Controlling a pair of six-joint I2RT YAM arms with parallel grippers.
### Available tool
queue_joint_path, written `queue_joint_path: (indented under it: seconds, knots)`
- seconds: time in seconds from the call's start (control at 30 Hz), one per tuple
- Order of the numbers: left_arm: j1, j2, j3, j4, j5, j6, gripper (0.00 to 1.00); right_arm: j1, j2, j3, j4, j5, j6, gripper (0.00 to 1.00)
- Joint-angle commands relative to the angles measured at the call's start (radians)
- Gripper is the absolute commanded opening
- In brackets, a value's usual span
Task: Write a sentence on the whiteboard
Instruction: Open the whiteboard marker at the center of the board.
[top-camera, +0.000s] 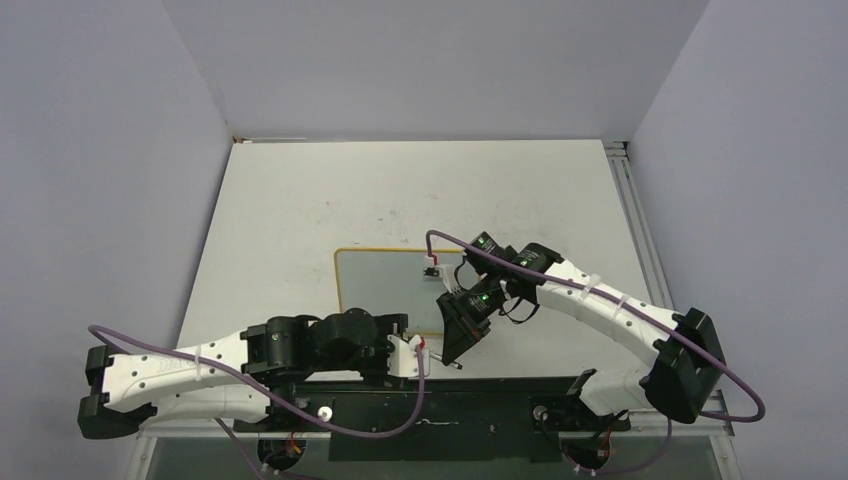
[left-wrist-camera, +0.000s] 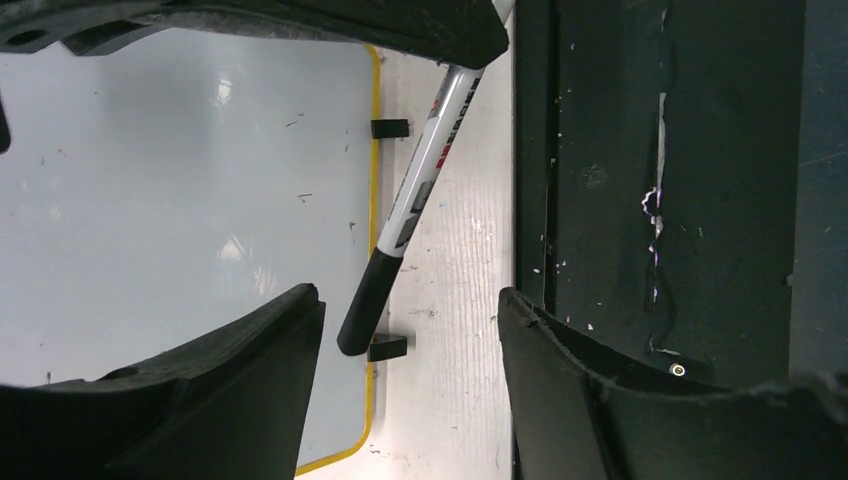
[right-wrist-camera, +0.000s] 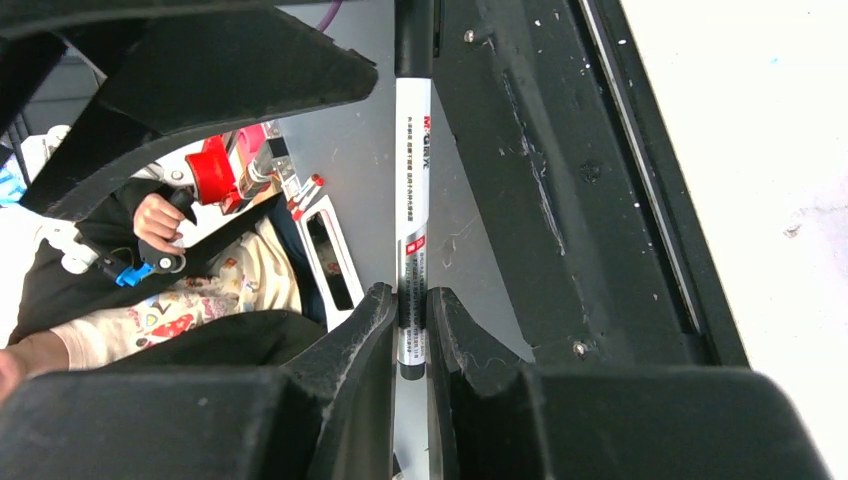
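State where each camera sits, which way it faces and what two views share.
Top external: above and behind the bases, looking down on the table; left arm and right arm show.
Left wrist: on the left arm, looking down at the whiteboard; left gripper fingers show, apart.
Right wrist: on the right arm, looking along the marker toward the table's near edge; right gripper clamps it.
Shared: both wrist views show the marker.

The white table (top-camera: 300, 200) has faint smudges toward 12 o'clock. A little to 6 o'clock from its middle, the whiteboard (top-camera: 385, 285) lies flat on it. Two small black feet (left-wrist-camera: 390, 128) stick out at the board's 6 o'clock side. A black plate (top-camera: 480, 405) covers the table's 6 o'clock edge.
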Motion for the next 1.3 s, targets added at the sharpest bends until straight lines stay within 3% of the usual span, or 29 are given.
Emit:
queue_joint_path:
  seconds: [0.0,0.17,0.3,0.57,0.7,0.73,0.77,0.87,0.93,1.1,1.27]
  knots:
    - [-0.023,0.027,0.033,0.033,0.001,-0.001,0.6,0.017,-0.003,0.039,0.007,-0.052,-0.027,0.05]
    - [-0.039,0.054,0.039,0.027,-0.014,-0.006,0.51,0.028,-0.014,0.047,0.006,-0.062,-0.027,0.05]
    - [-0.043,0.072,0.048,0.021,-0.034,-0.021,0.33,0.033,-0.017,0.053,0.002,-0.063,-0.034,0.05]
    - [-0.056,0.077,0.038,0.018,-0.07,-0.039,0.28,0.035,-0.039,0.064,-0.001,-0.072,-0.034,0.05]
    - [-0.056,0.064,0.027,0.026,-0.088,-0.056,0.0,0.033,-0.043,0.07,0.001,-0.056,-0.023,0.05]
    - [-0.056,0.06,0.024,0.028,-0.095,-0.067,0.0,0.033,-0.044,0.07,0.005,-0.037,-0.015,0.06]
    - [-0.057,0.057,0.018,0.032,-0.1,-0.082,0.0,0.031,-0.049,0.068,0.017,-0.024,-0.001,0.13]
    - [-0.052,0.049,0.0,0.052,-0.115,-0.149,0.0,0.017,-0.086,0.049,0.101,0.041,0.066,0.6]
    - [-0.039,0.038,-0.016,0.068,-0.105,-0.186,0.0,0.001,-0.125,0.026,0.154,0.096,0.113,0.77]
    - [0.027,0.001,-0.063,0.129,-0.005,-0.248,0.0,-0.009,-0.247,-0.068,0.306,0.226,0.234,0.9]
    - [0.146,-0.035,-0.108,0.202,0.152,-0.28,0.0,0.011,-0.326,-0.17,0.419,0.344,0.338,0.92]
